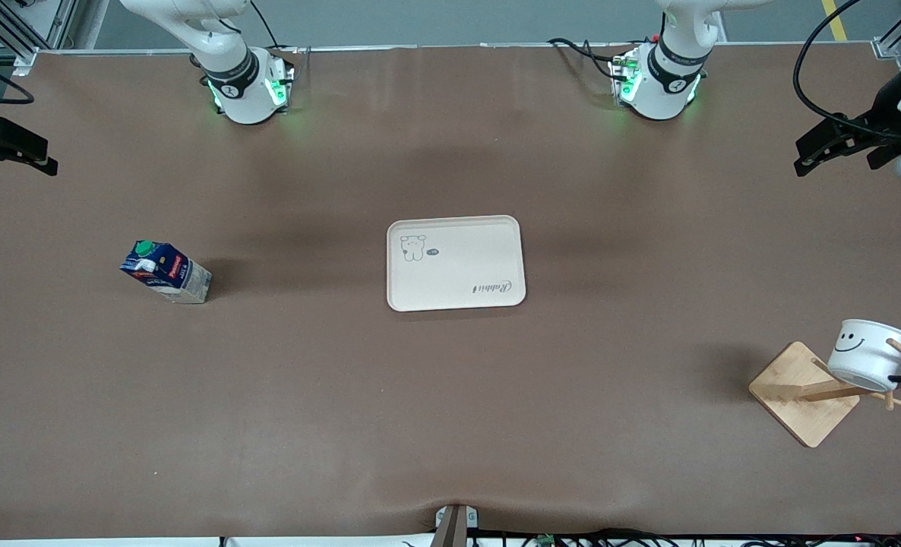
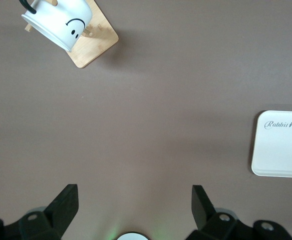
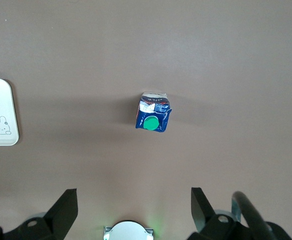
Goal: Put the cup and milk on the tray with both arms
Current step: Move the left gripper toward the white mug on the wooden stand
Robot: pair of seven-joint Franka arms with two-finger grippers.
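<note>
Cream tray (image 1: 456, 263) lies mid-table, well apart from both grippers and bare. Spread wide and holding nothing, the right gripper (image 3: 131, 207) hangs above the upright milk (image 3: 153, 112), while the left gripper (image 2: 133, 205), equally wide, hovers over bare table, the cup (image 2: 61, 20) well apart from it on a wooden rack (image 1: 804, 391).

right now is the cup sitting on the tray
No, the cup hangs on a wooden rack toward the left arm's end, while the tray holds nothing.
</note>
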